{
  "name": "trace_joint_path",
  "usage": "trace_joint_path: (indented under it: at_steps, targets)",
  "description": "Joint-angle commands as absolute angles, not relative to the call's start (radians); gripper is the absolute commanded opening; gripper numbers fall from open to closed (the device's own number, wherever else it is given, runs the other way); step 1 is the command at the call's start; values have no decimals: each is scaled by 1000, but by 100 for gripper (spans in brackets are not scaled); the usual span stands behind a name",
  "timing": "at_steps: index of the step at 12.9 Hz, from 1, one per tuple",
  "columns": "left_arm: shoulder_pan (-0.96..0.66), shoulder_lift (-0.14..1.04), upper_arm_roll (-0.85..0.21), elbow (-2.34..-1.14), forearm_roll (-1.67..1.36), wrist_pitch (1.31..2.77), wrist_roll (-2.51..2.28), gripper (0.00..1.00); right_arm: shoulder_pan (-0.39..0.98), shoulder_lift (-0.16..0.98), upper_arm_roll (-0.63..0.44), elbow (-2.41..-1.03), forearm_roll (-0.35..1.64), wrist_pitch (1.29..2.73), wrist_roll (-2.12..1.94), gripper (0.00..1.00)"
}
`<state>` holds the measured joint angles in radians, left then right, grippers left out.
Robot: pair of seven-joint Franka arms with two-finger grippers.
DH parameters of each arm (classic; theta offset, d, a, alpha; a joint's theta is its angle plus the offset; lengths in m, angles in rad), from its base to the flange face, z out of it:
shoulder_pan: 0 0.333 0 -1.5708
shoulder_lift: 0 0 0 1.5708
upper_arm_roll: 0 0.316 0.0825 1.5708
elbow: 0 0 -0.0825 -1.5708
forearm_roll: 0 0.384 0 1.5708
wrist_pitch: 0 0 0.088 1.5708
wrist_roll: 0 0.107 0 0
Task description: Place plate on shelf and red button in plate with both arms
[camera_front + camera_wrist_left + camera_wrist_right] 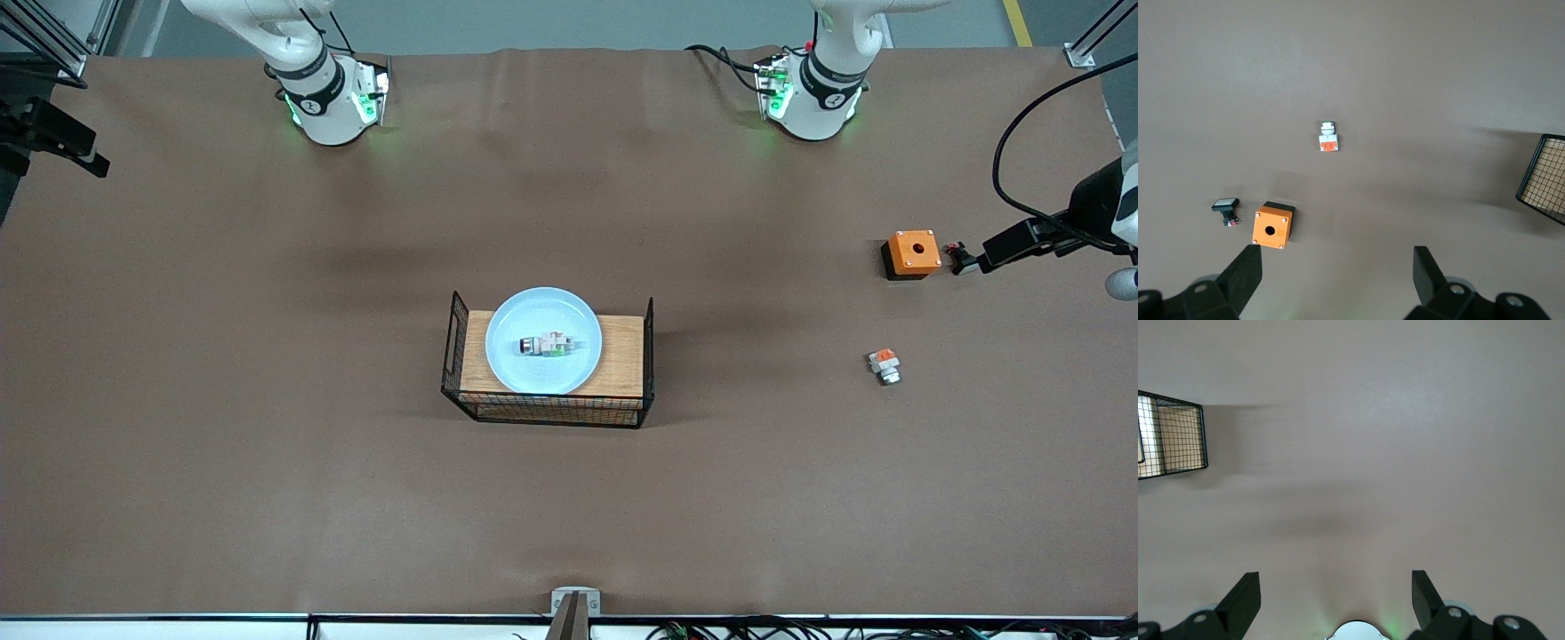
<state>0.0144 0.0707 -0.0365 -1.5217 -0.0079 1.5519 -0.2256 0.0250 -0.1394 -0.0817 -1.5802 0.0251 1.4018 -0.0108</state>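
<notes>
The pale blue plate (533,311) rests on a wooden board in a black wire rack (551,411) at the middle of the table. The red button (548,345) lies on its side in the plate. Both grippers show in the front view. My left gripper (1338,257) is open and empty, high over the bare table near the orange box (1273,225). My right gripper (1336,581) is open and empty, high over bare table near its own base, with the rack's end (1178,440) off to one side.
Toward the left arm's end lie an orange box with a hole (912,253), a black-based button (959,259) beside it, and a white part with an orange-red block (884,365) nearer the front camera. My left gripper with its cable (1022,240) reaches in at that table edge.
</notes>
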Motion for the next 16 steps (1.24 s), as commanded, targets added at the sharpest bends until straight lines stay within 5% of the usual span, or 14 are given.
trace_joint_path:
  at_steps: [1, 16]
  targets:
    - [-17, 69, -11, -1519, 15, 1557, -209, 100, 37, -156, -83, -1589, 26, 1405, -12, 100]
    - [-6, -46, -41, -1559, 17, 1586, -146, 100, 38, -161, -83, -1598, 8, 1420, -25, 100]
